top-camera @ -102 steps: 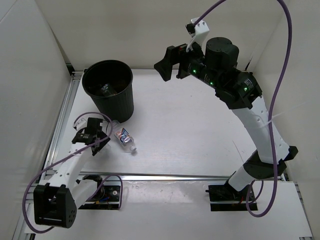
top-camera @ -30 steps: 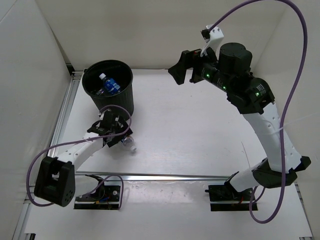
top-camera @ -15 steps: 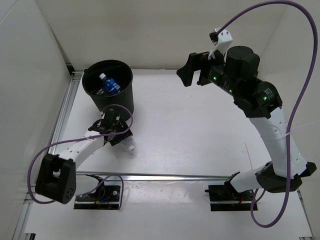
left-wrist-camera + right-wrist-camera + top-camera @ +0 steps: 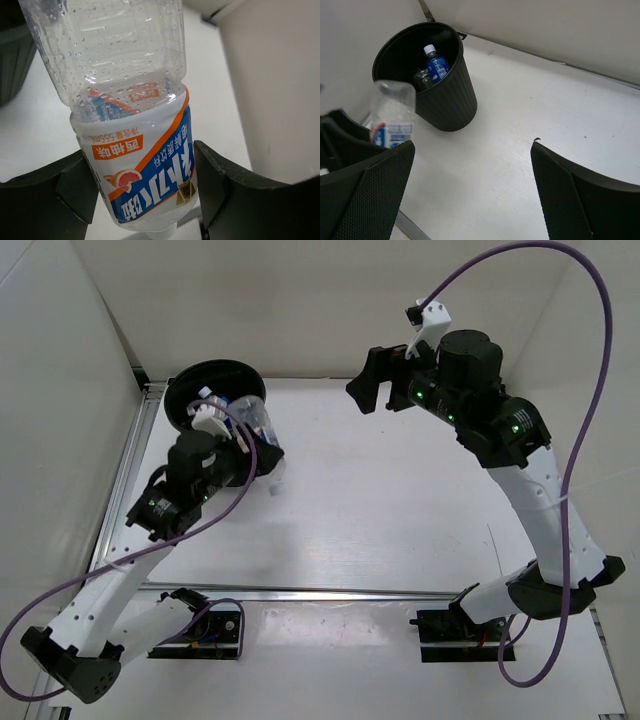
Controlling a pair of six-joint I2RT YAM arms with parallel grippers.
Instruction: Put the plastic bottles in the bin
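left pincer (image 4: 145,192) clamped, right pincer (image 4: 470,192) spread

White table (image 4: 380,500); black bin (image 4: 451,102) upright at far-left corner.

2 white-and-black arms (image 4: 540,510) with looping purple cables (image 4: 590,390).

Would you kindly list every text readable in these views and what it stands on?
"西柚味": orange patch on the label of the bottle in the left hand, upside down.
"555mL": small print beside it.
Large white characters on its blue band: unclear.
Blue-label bottle in the bin: too small.
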